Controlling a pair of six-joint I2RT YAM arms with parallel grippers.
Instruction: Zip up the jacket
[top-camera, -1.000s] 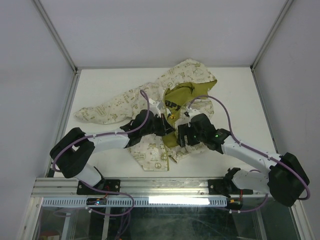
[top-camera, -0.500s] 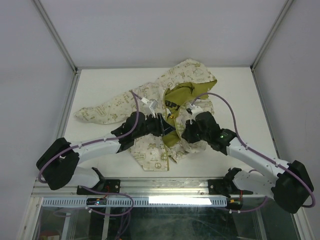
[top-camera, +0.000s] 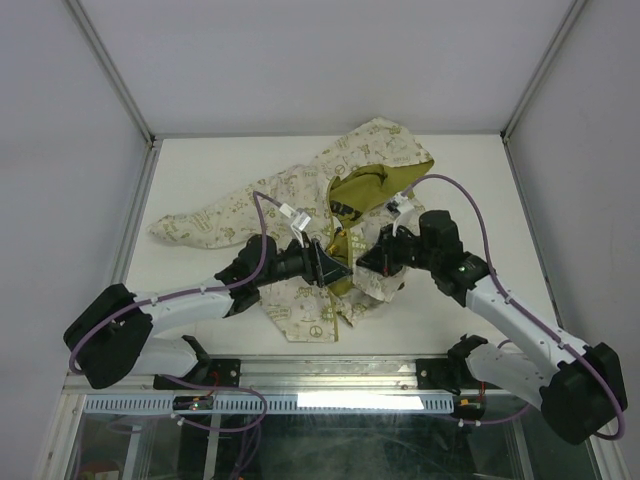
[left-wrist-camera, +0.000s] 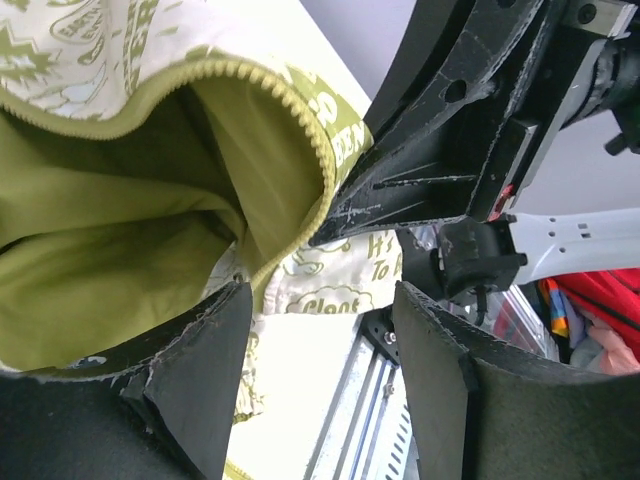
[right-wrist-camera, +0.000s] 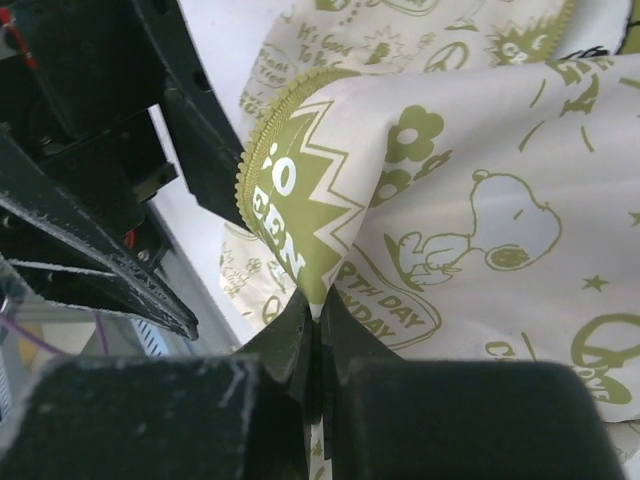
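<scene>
White enclosure walls surrounded the white worktop (top-camera: 200, 170), with both arm bases at its near edge. The jacket (top-camera: 300, 190) lay spread across the middle of the worktop. Its hood (top-camera: 380, 150) pointed toward the far right corner, one sleeve (top-camera: 200, 222) extended toward the left edge, and the hem lay close to the near edge. The front was open, exposing the olive-green lining (top-camera: 365, 185).

Both grippers were positioned over the open front, toward the hem, just beside each other. The left gripper (top-camera: 340, 268) reached in from the left side of the worktop. The right gripper (top-camera: 368, 262) reached in from the right side.

Left gripper: released. Its fingers (left-wrist-camera: 200, 370) stood well apart. A folded front edge of the jacket, bordered with olive-green zipper teeth (left-wrist-camera: 300, 130), hung just ahead of the gap between them. Lining fabric lay against the finger on the left of the wrist view. Whether the other finger touched any fabric could not be determined.

Right gripper: clenched on the jacket. Its fingers (right-wrist-camera: 285, 345) were pressed together on a fold of the cream printed front panel, directly below a curved run of zipper teeth. The pinched fabric rose from the fingers in a peaked fold, with bare worktop visible beside it.
</scene>
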